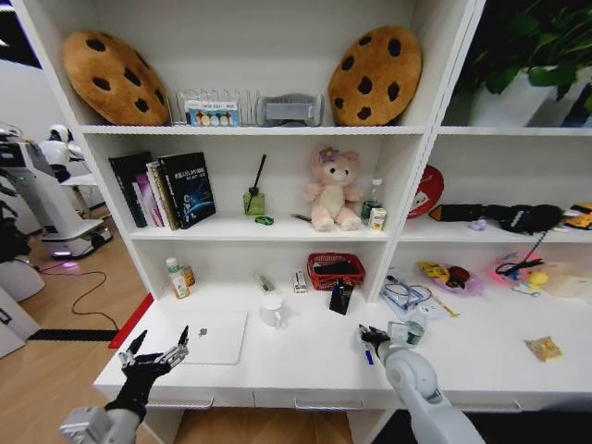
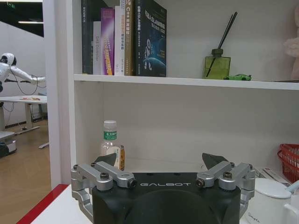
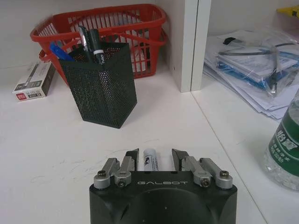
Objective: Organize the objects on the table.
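While the left pincer hangs at the lower left of the head frame with its fingers spread wide and nothing between them, the right pincer sits low over the white table, right of centre. In the right wrist frame its fingers stand a little apart on either side of a white marker that lies on the table; they flank the barrel closely, but whether they actually press it cannot be told. In the head frame a blue pen-like shape shows just below that pincer.

A silver laptop lies closed at the lower left of centre, just beside the left pincer. A white mug stands near the frame's centre, and a black mesh pen holder with pens in it stands in the upper left of the right wrist frame, in front of a red basket. A clear bottle with a green label stands at that frame's right edge. A tiny green toy car rests on the middle shelf beside a green diffuser bottle, at the upper right of the left wrist frame.
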Available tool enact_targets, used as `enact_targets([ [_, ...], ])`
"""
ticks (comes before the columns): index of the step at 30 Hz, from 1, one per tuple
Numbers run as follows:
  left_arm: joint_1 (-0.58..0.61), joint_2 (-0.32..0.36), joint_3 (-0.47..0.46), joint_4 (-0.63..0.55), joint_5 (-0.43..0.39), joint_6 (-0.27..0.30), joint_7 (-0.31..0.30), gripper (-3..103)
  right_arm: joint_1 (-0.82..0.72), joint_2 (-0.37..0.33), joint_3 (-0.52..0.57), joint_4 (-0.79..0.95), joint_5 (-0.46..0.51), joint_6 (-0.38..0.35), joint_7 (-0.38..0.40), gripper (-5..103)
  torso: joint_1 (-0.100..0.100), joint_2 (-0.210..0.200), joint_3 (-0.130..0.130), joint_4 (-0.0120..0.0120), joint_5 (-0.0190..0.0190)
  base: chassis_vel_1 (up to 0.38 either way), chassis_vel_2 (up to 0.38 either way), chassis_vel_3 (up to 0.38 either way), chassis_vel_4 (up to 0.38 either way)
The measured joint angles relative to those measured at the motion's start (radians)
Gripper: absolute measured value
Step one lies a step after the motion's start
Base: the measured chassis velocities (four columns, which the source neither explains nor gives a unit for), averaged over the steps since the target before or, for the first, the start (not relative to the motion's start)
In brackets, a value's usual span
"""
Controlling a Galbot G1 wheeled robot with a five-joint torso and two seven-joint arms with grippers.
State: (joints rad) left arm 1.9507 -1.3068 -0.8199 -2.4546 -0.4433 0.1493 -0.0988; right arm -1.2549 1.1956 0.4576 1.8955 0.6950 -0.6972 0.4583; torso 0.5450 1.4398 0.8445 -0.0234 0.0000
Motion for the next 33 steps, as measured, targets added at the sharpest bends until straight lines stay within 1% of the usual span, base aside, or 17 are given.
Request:
enact_targets([
  [1, 0.0, 0.0, 0.0, 0.0, 0.0, 0.0, 0.0, 100, 0.004, 0.003, -0.005, -0.013, -0.003, 0.005, -0.006, 45, 0.0, 0.0, 0.0, -0.0001, -0.0001, 0.0, 0.0, 0.0, 0.0],
  [2, 0.0, 0.0, 0.0, 0.0, 0.0, 0.0, 0.0, 100, 0.004, 0.003, -0.005, -0.013, -0.003, 0.005, -0.006, 45, 0.0, 0.0, 0.0, -0.0001, -0.0001, 0.0, 0.0, 0.0, 0.0],
  [3, 0.0, 0.0, 0.0, 0.0, 0.0, 0.0, 0.0, 100, 0.008, 0.006, -0.009, -0.023, -0.006, 0.009, -0.012, 49, 0.0, 0.0, 0.0, -0.0001, 0.0, 0.0, 0.0, 0.0, 0.0],
  [4, 0.0, 0.0, 0.0, 0.0, 0.0, 0.0, 0.0, 100, 0.011, 0.009, -0.013, -0.03, -0.008, 0.013, -0.018, 50, 0.0, 0.0, 0.0, -0.0001, 0.0, 0.0, 0.0, 0.0, 0.0],
  [7, 0.0, 0.0, 0.0, 0.0, 0.0, 0.0, 0.0, 100, 0.018, 0.016, -0.02, -0.043, -0.021, 0.021, -0.034, 46, 0.0, 0.0, 0.0, -0.0001, -0.0003, 0.0, 0.0, 0.0, 0.0],
  [11, 0.0, 0.0, 0.0, 0.0, 0.0, 0.0, 0.0, 100, 0.021, 0.021, -0.024, -0.05, -0.027, 0.025, -0.037, 45, 0.0, 0.0, 0.0, 0.0, -0.0003, 0.0, 0.0, 0.0, 0.0],
  [12, 0.0, 0.0, 0.0, 0.0, 0.0, 0.0, 0.0, 100, 0.02, 0.023, -0.025, -0.052, -0.028, 0.025, -0.037, 44, 0.0, 0.0, 0.0, -0.0001, -0.0003, 0.0, 0.0, 0.0, 0.0],
  [13, 0.0, 0.0, 0.0, 0.0, 0.0, 0.0, 0.0, 100, 0.017, 0.023, -0.025, -0.052, -0.029, 0.025, -0.038, 38, 0.0, 0.0, 0.0, -0.0001, -0.0003, 0.0, 0.0, 0.0, 0.0],
  [18, 0.0, 0.0, 0.0, 0.0, 0.0, 0.0, 0.0, 100, 0.011, 0.017, -0.026, -0.05, -0.03, 0.02, -0.039, 36, 0.0, 0.0, 0.0, -0.0001, -0.0003, 0.0, 0.0, 0.0, 0.0],
  [20, 0.0, 0.0, 0.0, 0.0, 0.0, 0.0, 0.0, 100, 0.011, 0.009, -0.027, -0.047, -0.029, 0.011, -0.04, 25, 0.0, 0.0, 0.0, -0.0001, -0.0002, 0.0, 0.0, 0.0, 0.0],
  [21, 0.0, 0.0, 0.0, 0.0, 0.0, 0.0, 0.0, 100, 0.011, 0.009, -0.027, -0.047, -0.029, 0.011, -0.04, 25, 0.0, 0.0, 0.0, -0.0001, -0.0002, 0.0, 0.0, 0.0, 0.0],
  [23, 0.0, 0.0, 0.0, 0.0, 0.0, 0.0, 0.0, 100, 0.012, -0.002, -0.029, -0.045, -0.028, 0.004, -0.047, 14, 0.0, 0.0, 0.0, -0.0001, 0.0, 0.0, 0.0, 0.0, 0.0],
  [24, 0.0, 0.0, 0.0, 0.0, 0.0, 0.0, 0.0, 100, 0.013, -0.005, -0.029, -0.045, -0.029, 0.004, -0.051, 13, 0.0, 0.0, 0.0, -0.0001, 0.0, 0.0, 0.0, 0.0, 0.0],
  [29, 0.0, 0.0, 0.0, 0.0, 0.0, 0.0, 0.0, 100, 0.018, -0.008, -0.026, -0.044, -0.032, 0.027, -0.081, 12, 0.0, 0.0, 0.0, 0.0, 0.0005, 0.0, 0.0, 0.0, 0.0],
  [31, 0.0, 0.0, 0.0, 0.0, 0.0, 0.0, 0.0, 100, 0.022, -0.009, -0.021, -0.027, -0.052, 0.085, -0.118, 12, 0.0, 0.0, 0.0, 0.0, 0.0003, 0.0, 0.0, 0.0, 0.0],
  [32, 0.0, 0.0, 0.0, 0.0, 0.0, 0.0, 0.0, 100, 0.022, -0.009, -0.021, -0.027, -0.052, 0.085, -0.118, 12, 0.0, 0.0, 0.0, 0.0, 0.0003, 0.0, 0.0, 0.0, 0.0],
  [33, 0.0, 0.0, 0.0, 0.0, 0.0, 0.0, 0.0, 100, 0.025, -0.009, -0.019, -0.017, -0.068, 0.117, -0.141, 12, 0.0, 0.0, 0.0, -0.0001, 0.0002, 0.0, 0.0, 0.0, 0.0],
])
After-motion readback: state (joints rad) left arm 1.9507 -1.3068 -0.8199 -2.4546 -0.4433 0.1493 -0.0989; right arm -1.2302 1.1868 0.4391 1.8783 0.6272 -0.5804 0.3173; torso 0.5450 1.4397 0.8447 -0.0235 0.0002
